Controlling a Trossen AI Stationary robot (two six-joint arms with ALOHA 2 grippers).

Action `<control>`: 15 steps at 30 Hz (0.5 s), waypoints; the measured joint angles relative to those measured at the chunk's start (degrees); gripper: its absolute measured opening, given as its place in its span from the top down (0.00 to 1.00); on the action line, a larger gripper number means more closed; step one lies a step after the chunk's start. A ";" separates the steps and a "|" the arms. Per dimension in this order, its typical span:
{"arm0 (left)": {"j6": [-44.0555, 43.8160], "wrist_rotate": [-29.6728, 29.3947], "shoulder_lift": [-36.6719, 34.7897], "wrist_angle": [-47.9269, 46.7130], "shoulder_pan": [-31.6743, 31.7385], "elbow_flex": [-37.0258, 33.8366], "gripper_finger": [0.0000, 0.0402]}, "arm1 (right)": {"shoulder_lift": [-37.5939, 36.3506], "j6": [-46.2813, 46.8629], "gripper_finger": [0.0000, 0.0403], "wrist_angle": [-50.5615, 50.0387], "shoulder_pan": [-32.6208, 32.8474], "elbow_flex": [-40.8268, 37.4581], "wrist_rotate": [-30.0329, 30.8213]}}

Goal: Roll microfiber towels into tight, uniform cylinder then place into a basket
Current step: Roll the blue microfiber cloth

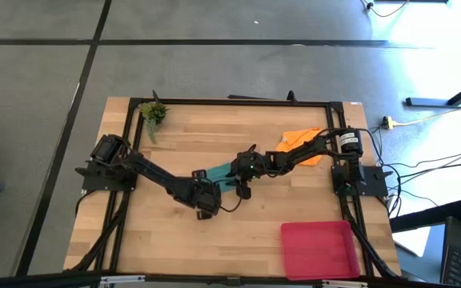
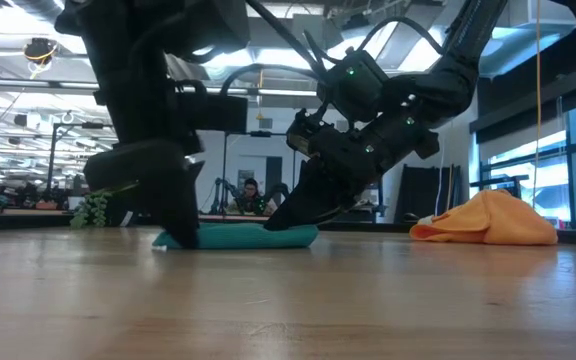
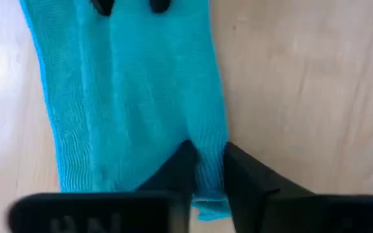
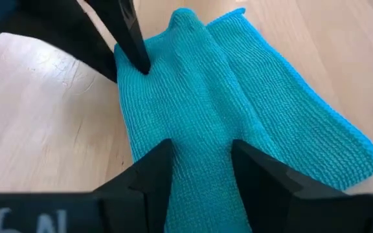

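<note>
Teal towel (image 2: 238,236) flat on wooden table (image 2: 288,300) — office, perhaps, beyond.

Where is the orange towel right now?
In the high view, the orange towel lies crumpled near the table's far right side, beside the right arm's base, away from the basket.

Both arms are black with thick round joints and thin black cables. The fingers (image 4: 154,175) are flat, black and wedge-shaped.

Bright daylight from windows; low view backlit, arms silhouetted; left wrist view blurred.
</note>
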 joint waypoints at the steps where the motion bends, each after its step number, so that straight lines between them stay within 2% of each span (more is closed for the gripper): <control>1: -0.46 -0.04 0.00 -0.34 0.02 0.00 0.91 | 0.00 0.00 0.60 0.00 0.00 0.00 0.00; 4: -1.94 -0.05 -0.03 -0.63 -0.02 0.00 0.98 | 0.00 0.00 0.60 -0.06 0.00 0.00 0.00; 15: -2.85 6.11 -8.44 -1.80 3.10 -0.59 1.00 | -0.02 -0.22 0.60 -0.89 0.04 0.03 -0.39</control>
